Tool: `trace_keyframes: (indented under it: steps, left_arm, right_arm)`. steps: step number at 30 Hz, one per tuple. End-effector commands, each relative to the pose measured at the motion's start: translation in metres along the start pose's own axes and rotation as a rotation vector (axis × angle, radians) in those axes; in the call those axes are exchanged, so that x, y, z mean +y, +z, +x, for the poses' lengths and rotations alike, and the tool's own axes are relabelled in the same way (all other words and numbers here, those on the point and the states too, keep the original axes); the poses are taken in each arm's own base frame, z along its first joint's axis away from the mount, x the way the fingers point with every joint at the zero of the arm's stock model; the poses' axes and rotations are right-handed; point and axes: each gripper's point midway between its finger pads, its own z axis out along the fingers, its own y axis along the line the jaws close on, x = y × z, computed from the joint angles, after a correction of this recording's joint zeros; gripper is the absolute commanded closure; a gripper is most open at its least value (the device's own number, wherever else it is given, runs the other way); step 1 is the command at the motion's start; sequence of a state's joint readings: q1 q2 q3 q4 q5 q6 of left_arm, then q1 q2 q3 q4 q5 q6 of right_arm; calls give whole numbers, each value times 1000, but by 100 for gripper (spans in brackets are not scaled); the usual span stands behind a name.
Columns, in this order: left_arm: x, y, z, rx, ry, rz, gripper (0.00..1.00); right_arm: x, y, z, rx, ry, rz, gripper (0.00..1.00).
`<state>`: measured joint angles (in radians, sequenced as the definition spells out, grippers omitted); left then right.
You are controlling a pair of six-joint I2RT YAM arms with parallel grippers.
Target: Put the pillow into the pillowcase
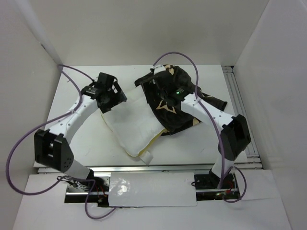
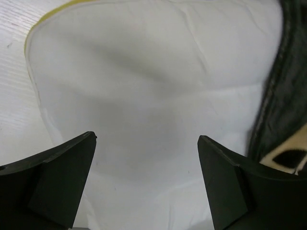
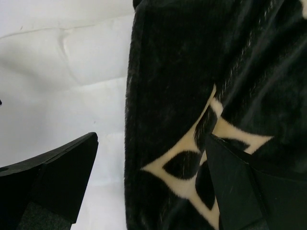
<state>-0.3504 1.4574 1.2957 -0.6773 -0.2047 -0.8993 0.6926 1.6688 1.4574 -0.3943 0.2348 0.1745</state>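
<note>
A white pillow (image 1: 132, 129) is seen mid-counter (image 1: 192, 148), its far end tucked inside the dark flowered pillowcase (image 1: 180, 108); insertion is judged part done. The left claw (image 2: 146, 141) is spread, empty, over the pillow; the right claw (image 3: 151, 139), likewise spread, is over the case's hem, which must next be gripped. Only the overhead view shows how much pillow lies outside.

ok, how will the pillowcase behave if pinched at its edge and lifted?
Likely floppy: the pillowcase lies crumpled, so it should drape and sag. Its plush pile probably resists slipping. It overlaps the pillow, so lifting may tug that too.
</note>
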Motion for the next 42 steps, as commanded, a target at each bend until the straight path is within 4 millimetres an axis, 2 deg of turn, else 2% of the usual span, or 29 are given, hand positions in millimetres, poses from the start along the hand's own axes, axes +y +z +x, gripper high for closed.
trace_keyframes:
  steps: [1, 3, 4, 5, 10, 12, 14, 15, 16, 17, 18, 19, 21, 22, 24, 25, 26, 27, 30, 32, 33, 34, 36, 37, 38, 42]
  left_arm:
    - [3, 24, -7, 114, -100, -15, 0]
    - [13, 38, -17, 147, -153, -24, 0]
    - [16, 49, -9, 214, -173, -20, 0]
    - [20, 55, -8, 231, -189, -27, 0]
    - [38, 87, -3, 266, -267, -112, 0]
    - [46, 106, 12, 309, -273, -164, 0]
    - [41, 120, 25, 350, -268, -151, 3]
    - [45, 135, 39, 394, -246, -140, 9]
    - [38, 138, 50, 447, -259, -98, 26]
    - [37, 144, 58, 473, -247, -68, 60]
    - [36, 152, 64, 480, -240, -32, 99]
    - [38, 155, 76, 512, -258, -49, 100]
    - [38, 159, 74, 491, -244, -37, 100]
    - [36, 160, 77, 485, -227, -46, 100]
    - [34, 155, 67, 422, -203, -60, 100]
    - [31, 152, 65, 402, -177, -57, 100]
    - [29, 150, 61, 366, -158, -71, 100]
    - [24, 141, 57, 340, -143, -64, 100]
    - [18, 130, 42, 248, -102, -75, 100]
    - [7, 116, 32, 187, -80, -56, 100]
    - [10, 112, 27, 149, -69, -79, 100]
    - [7, 108, 24, 129, -62, -78, 100]
    - [0, 97, 22, 96, -41, -72, 100]
    - [2, 98, 21, 87, -40, -80, 100]
    - [-1, 93, 22, 81, -40, -79, 100]
    - [-7, 88, 22, 65, -18, -88, 100]
  right_arm:
    - [-4, 3, -53, -151, -22, 41, 0]
    - [-4, 17, -49, -139, -38, 59, 0]
    - [-5, 19, -57, -154, -33, 71, 0]
    - [-6, 28, -49, -126, -41, 89, 0]
    - [-8, 37, -44, -113, -69, 102, 0]
    - [-6, 40, -42, -123, -66, 91, 0]
    - [-4, 43, -35, -112, -69, 80, 0]
    - [-4, 47, -35, -115, -79, 80, 0]
    - [-4, 47, -35, -115, -79, 80, 0]
    - [-3, 51, -35, -113, -80, 80, 0]
    - [-2, 58, -31, -102, -83, 82, 0]
    - [0, 60, -39, -116, -79, 80, 0]
    - [2, 68, -41, -115, -79, 80, 2]
    - [3, 78, -33, -96, -85, 83, 3]
    - [10, 86, -37, -113, -71, 86, 6]
    - [11, 99, -28, -92, -77, 89, 7]
    - [17, 100, -37, -112, -76, 87, 10]
    - [14, 111, -28, -89, -92, 113, 10]
    - [8, 119, -36, -116, -106, 164, 14]
    - [-6, 121, -41, -149, -93, 249, 19]
    - [-4, 122, -41, -152, -96, 265, 21]
    - [-11, 120, -44, -166, -90, 309, 23]
    - [-17, 123, -39, -164, -90, 346, 26]
    - [-21, 121, -42, -180, -72, 373, 29]
    - [-28, 122, -35, -170, -77, 420, 37]
    - [-32, 119, -36, -188, -83, 467, 63]
